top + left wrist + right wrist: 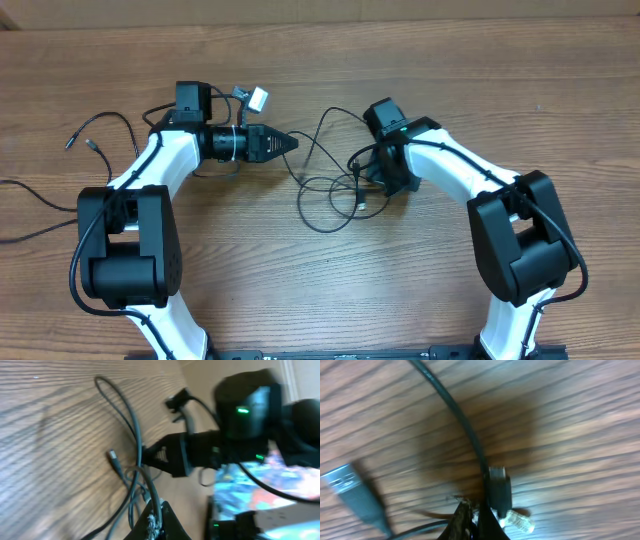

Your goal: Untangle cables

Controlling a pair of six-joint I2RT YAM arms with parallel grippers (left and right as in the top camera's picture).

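So the cables [330,188] are a loose knot of loops on the wooden surface [480,80], right between the two arms. In the overhead view the tangle is wider than it is deep, so its long axis runs left to right.

The left pincer [293,144] points right at the tangle and sits just up and left of it. It's clenched, and one thin strand comes straight off its tips and slants down-right into the loops. The left wrist view shows that cord [136,435] running right into the closed fingertips [167,522], so it looks gripped. A small plug [112,455] lies beside it on the wood, tip pointing away from the pincer.

The right pincer [384,186] comes down on the right edge of the knot and is squeezed shut too. In its wrist view a black cord [455,410] runs diagonally from the top left down to the tips [475,517], ending in a dark connector [499,491] that touches them on the right. I can't tell if it's actually pinched. A flat silver plug [342,480] lies off to the left, angled up-left.

There's one more cord [70,141] at the far left, well apart from the knot.
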